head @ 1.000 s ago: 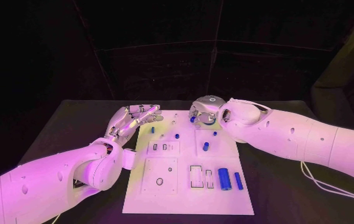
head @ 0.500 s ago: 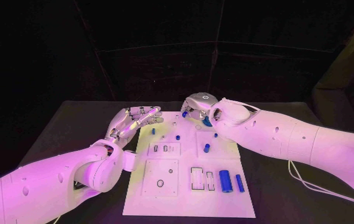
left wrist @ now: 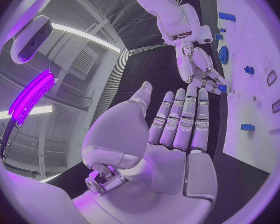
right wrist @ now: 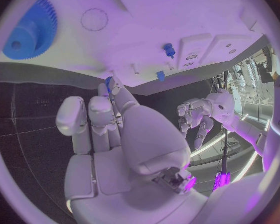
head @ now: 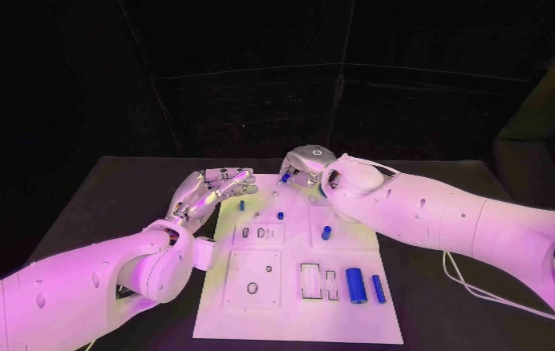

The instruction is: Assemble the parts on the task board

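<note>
The white task board (head: 295,311) lies in the middle of the black table. My right hand (head: 305,165) hovers over the board's far edge and pinches a small blue part (head: 285,178) at its fingertips; the part (right wrist: 107,81) and the part (left wrist: 222,88) also show in the two wrist views. My left hand (head: 209,190) is at the board's far left corner, fingers stretched out and holding nothing. Small blue pegs (head: 242,204) (head: 280,215) (head: 326,231) stand on the board. A blue gear (right wrist: 28,32) lies on the board near my right hand.
Near the board's front right, a thick blue cylinder (head: 355,285) and a thinner one (head: 378,288) lie beside rectangular slots (head: 310,279). A plate with a round hole (head: 253,288) is at the front left. Black table (head: 115,199) surrounds the board.
My right hand has moved left along the board's far edge, carrying the small blue part. The left hand has stayed about where it was.
</note>
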`<state>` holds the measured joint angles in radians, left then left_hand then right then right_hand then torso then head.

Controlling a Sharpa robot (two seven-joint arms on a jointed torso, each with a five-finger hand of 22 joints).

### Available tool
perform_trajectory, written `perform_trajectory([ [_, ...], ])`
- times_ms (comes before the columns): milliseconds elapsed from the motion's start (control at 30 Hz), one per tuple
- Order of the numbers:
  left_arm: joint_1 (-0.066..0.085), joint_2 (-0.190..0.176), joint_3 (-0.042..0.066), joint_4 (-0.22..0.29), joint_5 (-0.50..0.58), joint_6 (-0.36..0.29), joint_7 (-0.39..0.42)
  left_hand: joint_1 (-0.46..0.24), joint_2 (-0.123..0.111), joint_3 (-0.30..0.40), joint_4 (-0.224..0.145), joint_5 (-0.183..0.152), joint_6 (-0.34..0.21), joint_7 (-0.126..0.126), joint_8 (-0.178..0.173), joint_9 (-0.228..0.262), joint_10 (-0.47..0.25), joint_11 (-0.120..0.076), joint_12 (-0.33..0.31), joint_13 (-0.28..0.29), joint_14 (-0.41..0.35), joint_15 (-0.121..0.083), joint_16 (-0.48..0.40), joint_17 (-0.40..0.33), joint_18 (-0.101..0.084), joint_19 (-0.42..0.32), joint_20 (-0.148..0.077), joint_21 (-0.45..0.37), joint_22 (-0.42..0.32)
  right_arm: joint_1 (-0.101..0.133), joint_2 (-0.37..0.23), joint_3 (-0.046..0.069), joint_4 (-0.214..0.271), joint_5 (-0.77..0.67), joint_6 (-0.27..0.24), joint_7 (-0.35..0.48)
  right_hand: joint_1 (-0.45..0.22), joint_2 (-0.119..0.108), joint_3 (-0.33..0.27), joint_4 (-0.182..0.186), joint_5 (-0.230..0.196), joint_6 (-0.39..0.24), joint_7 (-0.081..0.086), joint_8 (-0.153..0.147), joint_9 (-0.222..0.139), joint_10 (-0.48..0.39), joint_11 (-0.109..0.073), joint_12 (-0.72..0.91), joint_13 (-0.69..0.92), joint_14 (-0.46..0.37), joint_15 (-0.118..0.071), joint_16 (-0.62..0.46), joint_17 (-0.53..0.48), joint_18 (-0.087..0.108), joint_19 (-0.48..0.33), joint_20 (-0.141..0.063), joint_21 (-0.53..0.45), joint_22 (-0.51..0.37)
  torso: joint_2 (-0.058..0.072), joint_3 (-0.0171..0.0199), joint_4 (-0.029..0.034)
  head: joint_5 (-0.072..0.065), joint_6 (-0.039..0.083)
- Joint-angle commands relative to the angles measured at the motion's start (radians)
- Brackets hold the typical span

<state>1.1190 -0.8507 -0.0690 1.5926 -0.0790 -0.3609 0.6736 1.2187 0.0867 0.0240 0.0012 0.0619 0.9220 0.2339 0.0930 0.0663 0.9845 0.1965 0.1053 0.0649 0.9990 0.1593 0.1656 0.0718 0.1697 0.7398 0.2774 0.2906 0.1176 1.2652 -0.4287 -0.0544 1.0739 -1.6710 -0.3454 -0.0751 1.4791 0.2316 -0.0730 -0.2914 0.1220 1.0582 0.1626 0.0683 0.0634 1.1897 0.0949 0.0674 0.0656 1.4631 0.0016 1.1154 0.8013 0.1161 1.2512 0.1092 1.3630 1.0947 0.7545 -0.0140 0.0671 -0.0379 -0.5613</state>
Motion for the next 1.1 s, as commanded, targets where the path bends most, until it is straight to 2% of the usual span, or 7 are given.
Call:
perform_trajectory([
  [33, 0.001, 0.0, 0.001, 0.004, 0.004, 0.014, 0.057, -0.001, 0.009, -0.002, -0.006, 0.005, 0.002, 0.023, -0.007, -0.001, -0.002, 0.006, -0.006, -0.001, -0.003, 0.004, -0.005, -0.001, 0.014, 0.005, -0.001, 0.0, -0.002, 0.003, 0.005, 0.001, -0.003, 0.002, 0.006, -0.004, -0.008, -0.003, 0.006, 0.0, -0.004, -0.003, 0.005, -0.004, 0.002, -0.009, -0.001, -0.004, -0.001, -0.005, 0.006, 0.006, -0.001, -0.018, -0.002, 0.006, 0.004, 0.001, 0.005, -0.0012, 0.0018, -0.002, 0.0],
  [267, 0.001, 0.002, 0.001, 0.002, 0.005, 0.015, 0.058, 0.0, 0.009, -0.001, -0.007, 0.005, 0.002, 0.023, -0.007, -0.001, -0.002, 0.006, -0.006, -0.001, -0.004, 0.004, -0.006, -0.002, 0.014, 0.005, -0.001, 0.0, -0.002, 0.002, 0.019, 0.001, -0.012, 0.004, 0.021, -0.002, -0.01, -0.004, 0.009, 0.0, -0.005, -0.004, 0.005, -0.004, 0.002, -0.01, 0.0, -0.004, -0.001, -0.005, 0.006, 0.008, 0.001, -0.018, -0.002, 0.006, 0.005, 0.002, 0.006, -0.0006, 0.0028, -0.001, -0.001],
  [700, 0.002, 0.002, 0.001, 0.003, 0.008, 0.014, 0.058, 0.0, 0.01, -0.001, -0.008, 0.005, 0.003, 0.023, -0.007, -0.001, -0.002, 0.006, -0.007, -0.001, -0.004, 0.004, -0.007, -0.002, 0.014, 0.006, 0.0, 0.0, -0.002, 0.002, 0.038, 0.001, -0.027, 0.005, 0.009, -0.003, -0.017, -0.011, 0.018, 0.0, -0.006, -0.008, 0.006, -0.005, 0.001, -0.014, 0.0, -0.005, -0.001, -0.006, 0.007, 0.01, 0.0, -0.018, -0.003, 0.007, 0.006, 0.003, 0.008, -0.0013, 0.003, 0.002, 0.0],
  [867, 0.002, 0.002, 0.001, 0.002, 0.009, 0.015, 0.058, 0.0, 0.01, -0.001, -0.008, 0.005, 0.003, 0.023, -0.007, -0.001, -0.002, 0.006, -0.007, -0.001, -0.004, 0.004, -0.007, -0.002, 0.014, 0.006, 0.0, 0.0, -0.002, 0.002, 0.043, 0.001, -0.032, 0.005, 0.019, -0.006, -0.039, -0.03, 0.033, 0.001, -0.008, -0.026, 0.005, -0.007, 0.0, -0.034, 0.003, -0.007, -0.002, -0.016, 0.01, -0.005, -0.03, -0.014, -0.02, 0.01, -0.002, -0.016, 0.008, -0.0012, 0.002, 0.004, -0.001],
  [967, 0.002, 0.003, 0.001, 0.002, 0.01, 0.015, 0.057, 0.0, 0.01, -0.001, -0.008, 0.005, 0.003, 0.023, -0.007, -0.001, -0.002, 0.006, -0.007, -0.001, -0.004, 0.004, -0.007, -0.002, 0.014, 0.006, 0.0, 0.0, -0.002, 0.002, 0.045, 0.001, -0.035, 0.005, 0.023, -0.009, -0.066, -0.051, 0.039, 0.002, -0.008, -0.084, 0.012, -0.008, -0.002, -0.077, 0.011, -0.007, -0.004, -0.023, 0.018, -0.018, -0.053, -0.011, -0.035, 0.016, -0.011, -0.036, 0.008, -0.0012, 0.0013, 0.005, -0.001],
  [1000, 0.002, 0.003, 0.001, 0.002, 0.012, 0.015, 0.057, 0.0, 0.01, -0.001, -0.008, 0.005, 0.003, 0.023, -0.007, -0.001, -0.002, 0.006, -0.007, -0.001, -0.004, 0.004, -0.007, -0.002, 0.014, 0.006, 0.0, 0.0, -0.002, 0.002, 0.045, 0.001, -0.036, 0.005, 0.024, -0.009, -0.078, -0.065, 0.043, 0.003, -0.008, -0.125, 0.013, -0.009, -0.002, -0.111, 0.016, -0.007, -0.004, -0.031, 0.022, -0.037, -0.084, -0.004, -0.056, 0.02, -0.026, -0.065, 0.008, -0.0012, 0.0009, 0.005, -0.002],
  [1100, 0.002, 0.003, 0.001, 0.001, 0.018, 0.016, 0.056, 0.0, 0.01, -0.001, -0.008, 0.005, 0.003, 0.023, -0.007, -0.001, -0.002, 0.006, -0.007, -0.001, -0.004, 0.004, -0.007, -0.002, 0.014, 0.006, 0.0, 0.0, -0.002, 0.002, 0.044, 0.001, -0.037, 0.006, 0.021, -0.009, -0.092, -0.084, 0.049, 0.005, -0.005, -0.154, 0.018, -0.007, 0.0, -0.154, 0.025, -0.006, -0.003, -0.041, 0.027, -0.063, -0.124, 0.003, -0.081, 0.026, -0.046, -0.102, 0.008, -0.001, 0.0008, 0.006, -0.002],
])
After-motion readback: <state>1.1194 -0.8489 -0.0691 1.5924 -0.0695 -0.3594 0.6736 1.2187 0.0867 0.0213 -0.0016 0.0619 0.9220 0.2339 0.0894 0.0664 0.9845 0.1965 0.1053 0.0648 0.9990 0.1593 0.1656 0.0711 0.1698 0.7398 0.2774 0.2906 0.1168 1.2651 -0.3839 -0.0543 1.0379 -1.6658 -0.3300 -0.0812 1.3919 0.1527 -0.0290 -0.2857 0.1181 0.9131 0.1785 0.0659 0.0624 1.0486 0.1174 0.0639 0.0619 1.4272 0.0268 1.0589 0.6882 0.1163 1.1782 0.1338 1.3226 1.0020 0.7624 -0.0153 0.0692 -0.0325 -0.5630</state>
